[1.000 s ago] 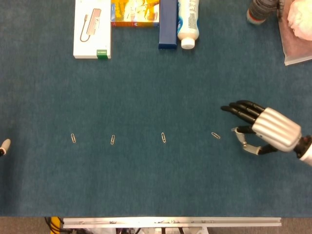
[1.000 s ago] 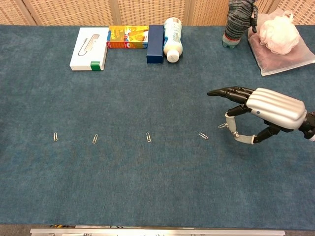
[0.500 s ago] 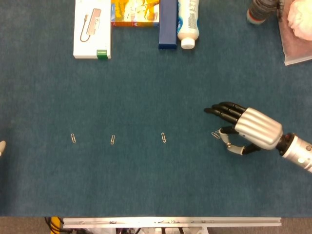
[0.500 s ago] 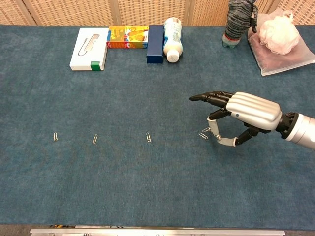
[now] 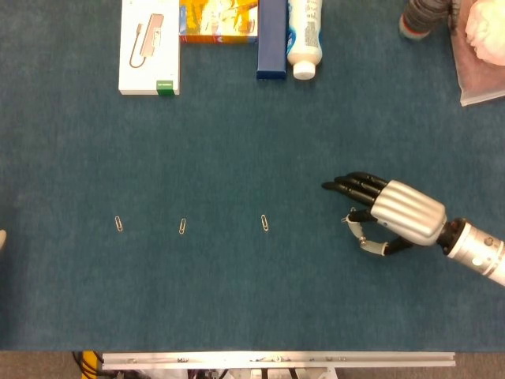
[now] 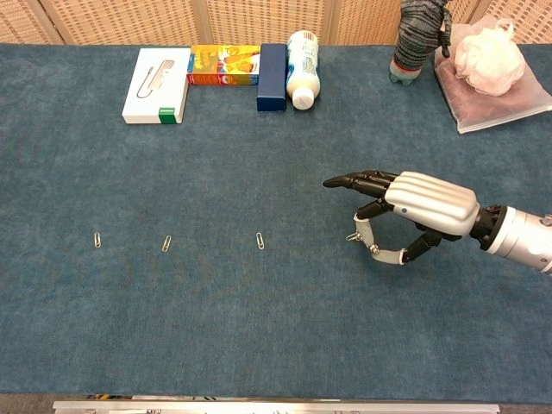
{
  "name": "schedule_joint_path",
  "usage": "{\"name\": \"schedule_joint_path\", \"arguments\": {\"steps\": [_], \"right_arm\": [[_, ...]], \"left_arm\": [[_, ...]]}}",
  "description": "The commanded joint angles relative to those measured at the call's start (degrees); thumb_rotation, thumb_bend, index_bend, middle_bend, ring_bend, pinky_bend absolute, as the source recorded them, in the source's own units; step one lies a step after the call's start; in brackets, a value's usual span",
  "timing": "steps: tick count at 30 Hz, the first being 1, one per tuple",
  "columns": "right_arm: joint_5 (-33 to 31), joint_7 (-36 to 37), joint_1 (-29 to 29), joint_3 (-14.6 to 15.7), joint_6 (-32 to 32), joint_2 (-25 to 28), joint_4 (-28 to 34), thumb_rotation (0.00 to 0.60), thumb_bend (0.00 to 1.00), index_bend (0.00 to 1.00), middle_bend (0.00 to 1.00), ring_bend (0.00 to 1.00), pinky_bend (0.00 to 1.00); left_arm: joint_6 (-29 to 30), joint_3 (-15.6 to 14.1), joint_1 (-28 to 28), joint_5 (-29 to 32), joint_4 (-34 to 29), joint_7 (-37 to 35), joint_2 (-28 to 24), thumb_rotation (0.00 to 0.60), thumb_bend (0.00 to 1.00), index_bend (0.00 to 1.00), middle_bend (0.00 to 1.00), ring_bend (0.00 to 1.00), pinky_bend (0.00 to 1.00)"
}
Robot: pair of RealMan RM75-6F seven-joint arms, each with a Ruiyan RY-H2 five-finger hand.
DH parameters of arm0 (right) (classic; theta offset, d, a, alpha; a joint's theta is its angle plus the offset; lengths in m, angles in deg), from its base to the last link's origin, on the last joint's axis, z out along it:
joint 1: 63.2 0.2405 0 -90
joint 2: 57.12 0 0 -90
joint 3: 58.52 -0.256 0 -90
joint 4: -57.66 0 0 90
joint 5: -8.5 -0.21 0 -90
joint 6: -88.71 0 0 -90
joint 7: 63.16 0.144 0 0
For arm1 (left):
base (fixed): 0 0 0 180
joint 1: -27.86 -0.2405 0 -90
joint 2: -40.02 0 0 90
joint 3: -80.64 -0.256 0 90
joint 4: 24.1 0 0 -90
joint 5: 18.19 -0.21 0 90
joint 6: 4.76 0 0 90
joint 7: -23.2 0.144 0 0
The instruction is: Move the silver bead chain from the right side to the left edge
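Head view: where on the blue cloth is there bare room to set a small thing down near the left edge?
Bare cloth lies left of the leftmost paper clip, and in the wide band between the clip row and the white box. The strip below the clips, toward the table's metal edge, is also free. The back edge is crowded with boxes and a bottle; the right robot hand occupies the right.

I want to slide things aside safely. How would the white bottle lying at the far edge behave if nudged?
The white bottle lies on its side, so it would probably roll if pushed sideways. The blue box beside it may block a leftward roll. It looks like light plastic; how full it is cannot be seen.
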Motion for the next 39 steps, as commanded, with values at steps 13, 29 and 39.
{"name": "schedule_joint_path", "arguments": {"steps": [13, 29, 39], "right_arm": [[-2.7, -1.19, 5.78, -7.17, 0.51, -1.22, 1.17, 0.6, 0.3, 0.66, 0.05, 0.0, 0.1], [-7.02, 0.46, 17.69, -15.38, 8.6, -8.81, -4.49, 0.6, 0.3, 0.66, 0.05, 0.0, 0.1], [-9.68, 2.51, 23.5, -17.86, 13.17, -12.65, -7.73, 0.6, 0.3, 0.66, 0.05, 0.0, 0.1]], "left_arm": [[-0.47, -0.18, -0.07, -0.59, 1.09, -1.18, -0.11, 0.6, 0.18, 0.25, 0.35, 0.22, 0.37], [-0.88, -0.05, 0.08, -1.68, 2.7, -4.23, -1.46, 0.6, 0.18, 0.25, 0.35, 0.22, 0.37], [-0.77, -0.3, -0.55, -1.73, 3.84, -6.05, -1.59, 0.6, 0.18, 0.25, 0.35, 0.22, 0.37]]}}
